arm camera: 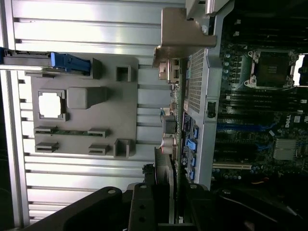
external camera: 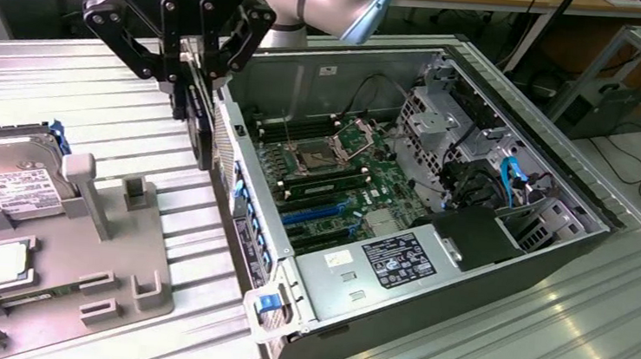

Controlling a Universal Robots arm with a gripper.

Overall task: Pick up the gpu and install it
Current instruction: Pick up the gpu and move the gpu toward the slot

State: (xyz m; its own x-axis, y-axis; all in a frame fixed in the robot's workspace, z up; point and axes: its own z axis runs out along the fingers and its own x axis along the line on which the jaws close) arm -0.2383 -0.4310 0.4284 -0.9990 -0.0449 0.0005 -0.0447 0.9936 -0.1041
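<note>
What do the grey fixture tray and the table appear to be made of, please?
The grey fixture tray looks like matte plastic: uniform dull grey, no glare. The table looks like bare aluminium: ribbed silver slats with bright reflections.

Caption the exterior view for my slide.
Gripper holding the gpu on edge, just outside the open computer case.

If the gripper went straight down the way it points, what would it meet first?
Probably the rim of the computer case's perforated wall, or the slatted table just outside it, the held gpu touching first. Depth is unclear.
</note>
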